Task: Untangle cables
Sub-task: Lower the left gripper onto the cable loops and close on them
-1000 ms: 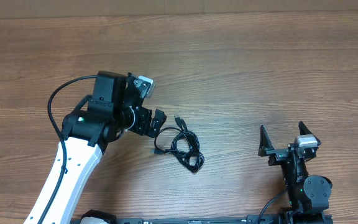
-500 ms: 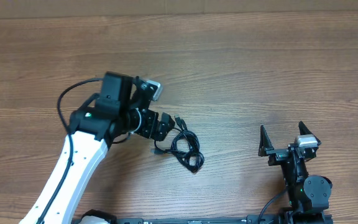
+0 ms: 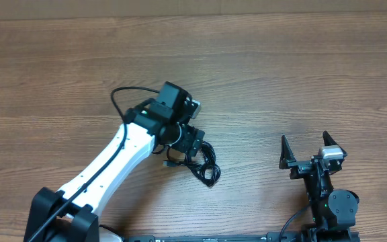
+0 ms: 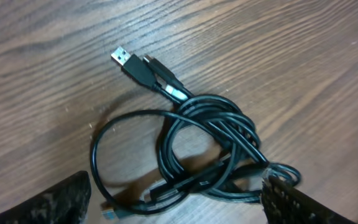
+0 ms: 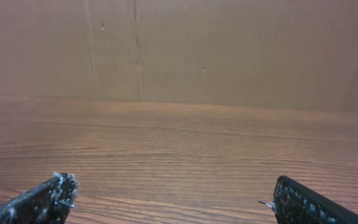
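The cables point(image 3: 203, 163) are thin black cords bunched in tangled loops on the wood table, just right of my left arm. In the left wrist view the cables point(image 4: 210, 146) fill the middle, with two USB plug ends point(image 4: 143, 67) pointing up left. My left gripper point(image 3: 192, 146) is open right above the bundle; its fingers point(image 4: 173, 205) straddle the lower loops without closing on them. My right gripper point(image 3: 308, 149) is open and empty at the right front of the table, far from the cables; its fingers point(image 5: 173, 202) frame bare wood.
The wood table point(image 3: 281, 74) spreads wide on all sides of the bundle. A brown cardboard wall point(image 5: 179, 50) stands at the far edge. The left arm's thick black wire point(image 3: 123, 94) loops behind its wrist.
My left arm has swung to the right and its gripper has moved from beside the bundle to right over it. The cables and the right arm have not moved.
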`<act>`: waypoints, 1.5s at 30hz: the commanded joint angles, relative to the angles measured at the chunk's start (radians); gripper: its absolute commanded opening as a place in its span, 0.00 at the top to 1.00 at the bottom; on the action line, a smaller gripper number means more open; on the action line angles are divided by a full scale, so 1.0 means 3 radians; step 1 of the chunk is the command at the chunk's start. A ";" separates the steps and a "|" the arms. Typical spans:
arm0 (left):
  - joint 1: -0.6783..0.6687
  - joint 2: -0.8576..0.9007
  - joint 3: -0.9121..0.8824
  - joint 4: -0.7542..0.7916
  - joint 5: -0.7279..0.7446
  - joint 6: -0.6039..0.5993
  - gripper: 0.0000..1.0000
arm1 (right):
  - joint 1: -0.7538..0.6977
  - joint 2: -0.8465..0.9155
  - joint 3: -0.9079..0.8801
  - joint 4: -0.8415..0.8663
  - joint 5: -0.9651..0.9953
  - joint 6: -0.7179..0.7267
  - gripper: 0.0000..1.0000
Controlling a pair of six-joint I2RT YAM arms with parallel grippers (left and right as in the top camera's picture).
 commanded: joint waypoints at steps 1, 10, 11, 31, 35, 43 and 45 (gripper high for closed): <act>-0.0081 0.0065 0.0046 0.0072 -0.0439 0.0228 0.08 | -0.0006 -0.0033 -0.0033 0.0020 0.0045 0.0013 0.00; -0.0139 0.0075 0.0046 0.0146 -0.0455 0.0813 0.00 | -0.0006 -0.0033 -0.0033 0.0020 0.0045 0.0011 0.00; -0.0144 0.0075 0.0046 0.0134 -0.0441 0.0797 0.00 | -0.0006 -0.0033 -0.0034 0.0020 0.0045 0.0013 0.00; -0.0450 0.0100 0.0043 0.0052 0.0000 0.0323 0.06 | -0.0006 -0.0033 -0.0033 0.0020 0.0045 0.0013 0.00; -0.0521 0.0107 0.0043 0.0055 0.0004 -0.0058 0.14 | -0.0006 -0.0033 -0.0033 0.0020 0.0045 0.0013 0.00; -0.0649 0.0108 0.0043 0.0122 0.0066 -0.0661 0.25 | -0.0006 -0.0033 -0.0033 0.0020 0.0045 0.0013 0.00; -0.0674 0.0112 0.0043 0.0123 0.0038 -0.0749 0.25 | -0.0006 -0.0033 -0.0033 0.0020 0.0045 0.0013 0.00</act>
